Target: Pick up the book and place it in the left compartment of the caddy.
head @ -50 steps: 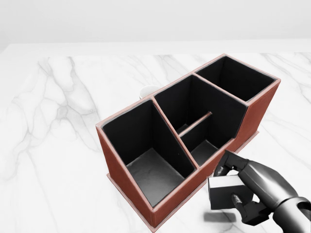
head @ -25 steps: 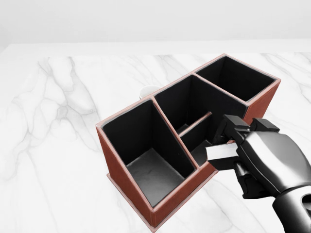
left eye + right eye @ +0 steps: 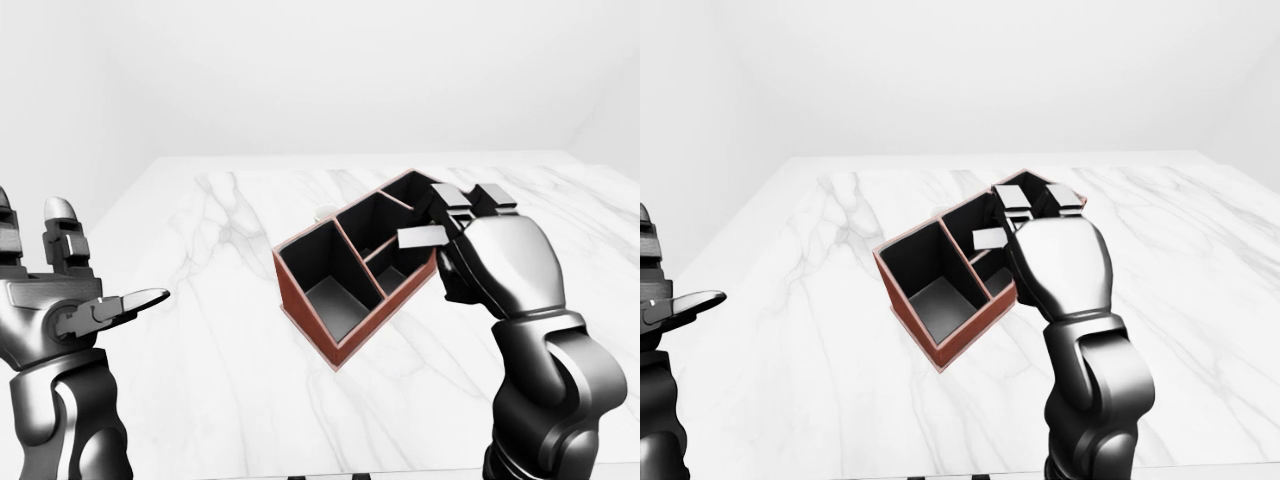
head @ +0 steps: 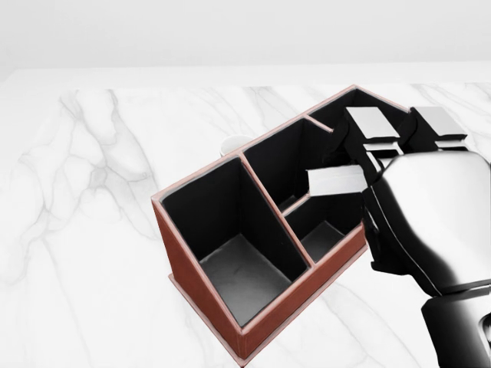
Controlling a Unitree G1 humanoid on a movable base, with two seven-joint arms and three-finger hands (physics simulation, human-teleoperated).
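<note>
Fingers (image 4: 368, 126) of right hand (image 4: 426, 215) clamp the book (image 4: 335, 182) — over caddy (image 4: 201, 285); left hand (image 3: 60, 300) splayed, empty.

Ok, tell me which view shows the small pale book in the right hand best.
The head view: the small pale book is largest there, its flat edge poking left from the glossy right hand above the red-brown caddy with black compartments. The left-eye view shows a smaller sliver; the right-eye view only a tiny patch.

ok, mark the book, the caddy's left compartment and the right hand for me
book (image 4: 335, 181), head view, on its pale flat face showing left of the fingers.
left compartment (image 4: 244, 277), head view, on its grey floor.
right hand (image 3: 497, 262), left-eye view, on the back of the hand.
</note>
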